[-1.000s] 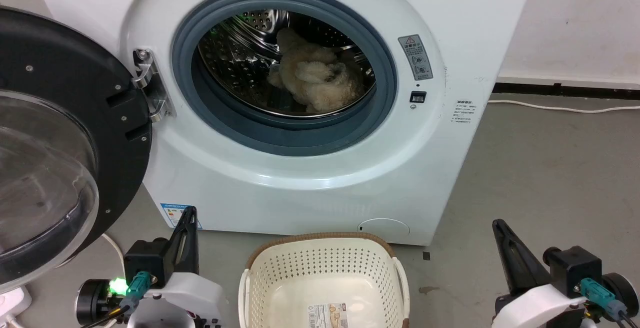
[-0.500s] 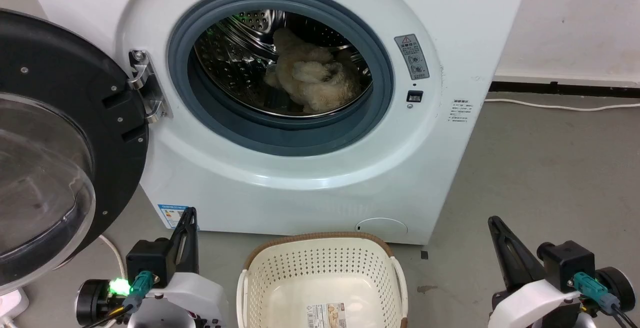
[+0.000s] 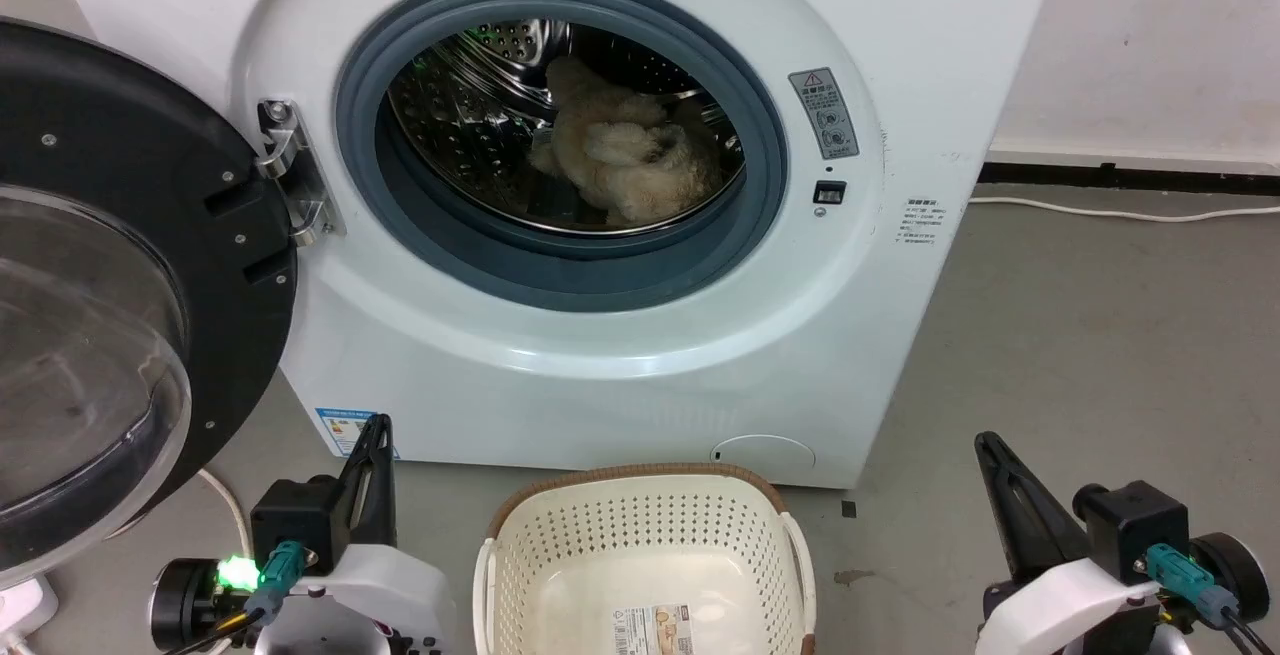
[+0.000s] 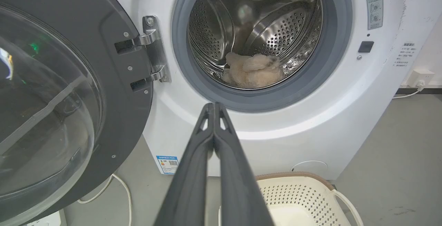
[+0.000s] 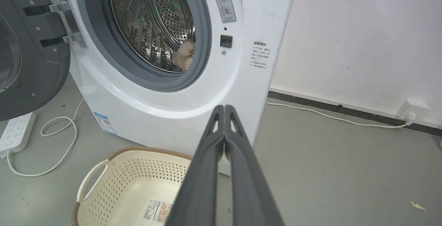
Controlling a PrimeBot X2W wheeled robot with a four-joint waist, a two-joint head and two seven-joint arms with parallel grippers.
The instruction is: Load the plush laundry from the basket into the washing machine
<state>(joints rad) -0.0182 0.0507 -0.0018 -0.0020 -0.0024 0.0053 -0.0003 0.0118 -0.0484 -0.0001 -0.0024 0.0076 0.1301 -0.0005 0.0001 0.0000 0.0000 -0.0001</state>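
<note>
plush laundry [image 3: 630,160]: settled low in drum of washing machine [image 3: 600,375], load judged complete | basket [image 3: 648,535]: bare, just before washer for short reach | door [image 3: 120,265]: swung wide for access | left gripper [image 3: 377,427]: pinched closed, holding nothing | right gripper [image 3: 986,441]: likewise, parked low beside basket

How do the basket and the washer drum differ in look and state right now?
The basket is cream plastic; the drum is shiny steel. The basket holds no laundry, just a label on its bottom; the drum holds the plush laundry. The basket opens upward on the floor; the drum opens forward inside a grey door seal. Both have perforated walls.
</note>
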